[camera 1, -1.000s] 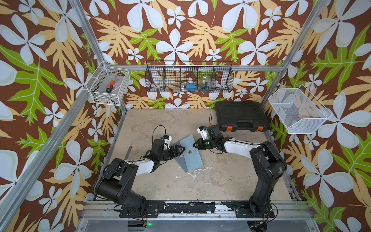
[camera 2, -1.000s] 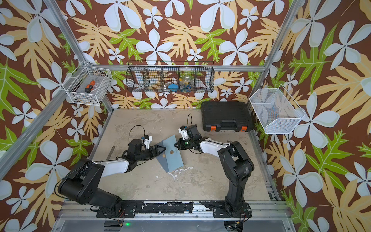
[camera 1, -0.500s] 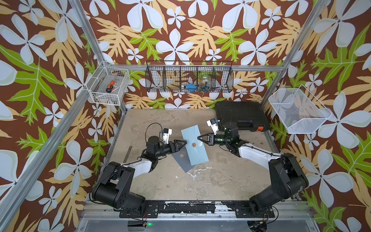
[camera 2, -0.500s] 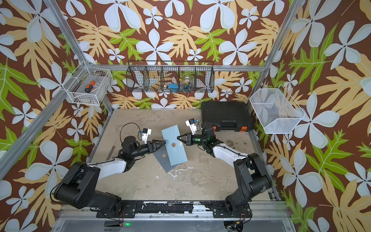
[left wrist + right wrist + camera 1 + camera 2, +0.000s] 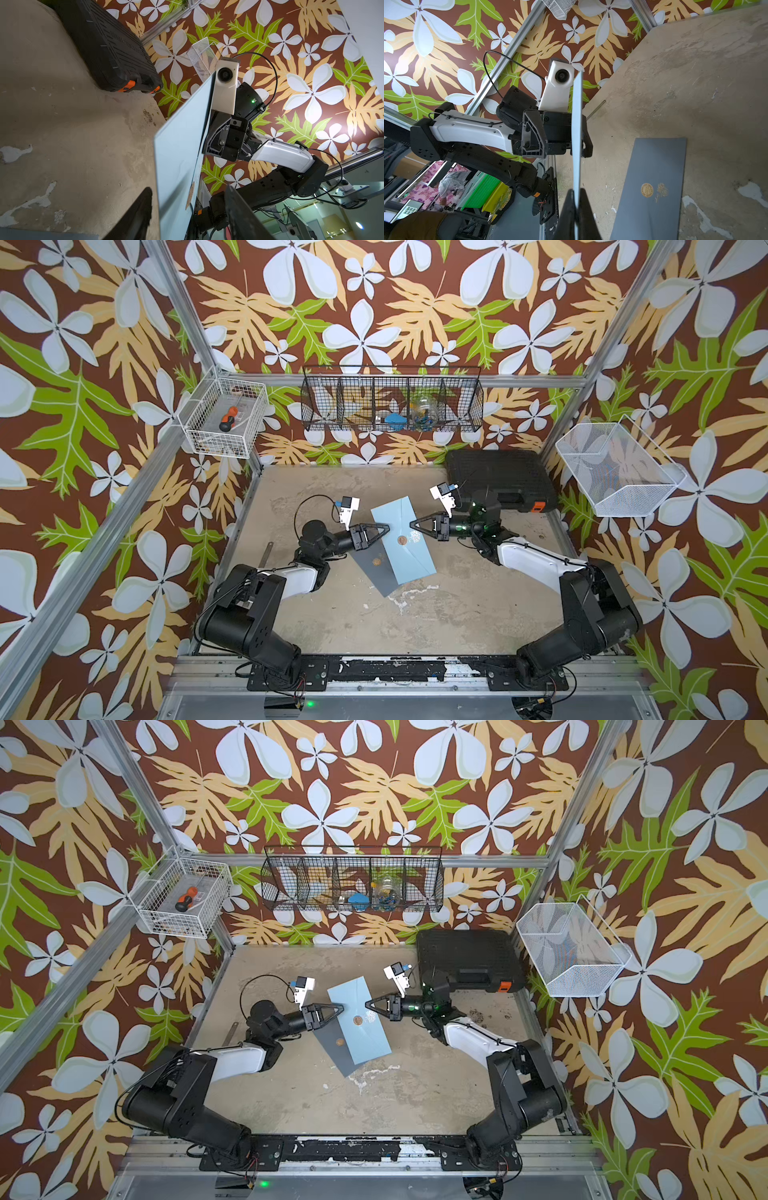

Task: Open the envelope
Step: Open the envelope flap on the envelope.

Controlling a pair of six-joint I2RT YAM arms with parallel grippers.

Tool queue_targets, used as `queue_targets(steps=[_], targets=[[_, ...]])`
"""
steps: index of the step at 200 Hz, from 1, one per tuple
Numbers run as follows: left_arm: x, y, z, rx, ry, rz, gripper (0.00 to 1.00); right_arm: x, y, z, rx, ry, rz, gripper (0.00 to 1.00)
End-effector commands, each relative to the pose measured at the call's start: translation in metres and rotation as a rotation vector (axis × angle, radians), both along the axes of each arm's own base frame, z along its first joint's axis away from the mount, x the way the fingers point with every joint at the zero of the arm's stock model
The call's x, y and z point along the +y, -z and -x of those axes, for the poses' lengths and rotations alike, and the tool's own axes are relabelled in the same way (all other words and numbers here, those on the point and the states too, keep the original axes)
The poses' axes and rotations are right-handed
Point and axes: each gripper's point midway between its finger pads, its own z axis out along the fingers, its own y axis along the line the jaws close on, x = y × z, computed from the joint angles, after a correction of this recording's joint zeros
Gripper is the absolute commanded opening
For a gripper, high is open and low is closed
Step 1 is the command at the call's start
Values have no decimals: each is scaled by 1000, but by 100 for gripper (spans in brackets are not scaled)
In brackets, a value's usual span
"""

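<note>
Right wrist view: right fingers (image 5: 587, 217) clamp the blue envelope (image 5: 577, 135); left fingers (image 5: 534, 133) straddle it, apart.

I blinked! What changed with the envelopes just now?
The right gripper, clamped on the light blue envelope, lifted it higher. The left gripper followed and brought its jaws around the opposite edge, not yet clamped. The grey envelope stayed where it lay.

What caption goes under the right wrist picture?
The right pincer clamps a light blue envelope edge-on; a grey envelope lies flat on the table.
</note>
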Motion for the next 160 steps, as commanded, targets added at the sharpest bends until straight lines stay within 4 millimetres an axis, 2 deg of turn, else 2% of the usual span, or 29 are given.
queue_targets(steps=[1,64,95,106,119,126,137,147,160], targets=[[-1,-12,4,-48,25,26,52,2,-7,2,-36,-30,-20,0],[-4,-14,9,-67,44,34,39,3,-1,-2,-17,-26,-13,0],[-4,-16,11,-71,48,49,27,3,0,-4,-14,-18,-6,0],[-4,-16,12,-72,52,51,20,3,0,-4,-14,-17,-6,0],[-4,-17,12,-76,52,53,18,3,1,-4,-14,-16,-3,0],[-4,-18,12,-78,50,55,13,3,1,-3,-14,-16,-2,0],[-4,-19,12,-82,48,58,4,2,1,-4,-18,-4,6,4],[-3,-21,12,-89,43,59,1,1,2,-5,-18,14,25,8],[-2,-23,13,-99,31,61,0,-3,6,-10,-19,58,66,22]])
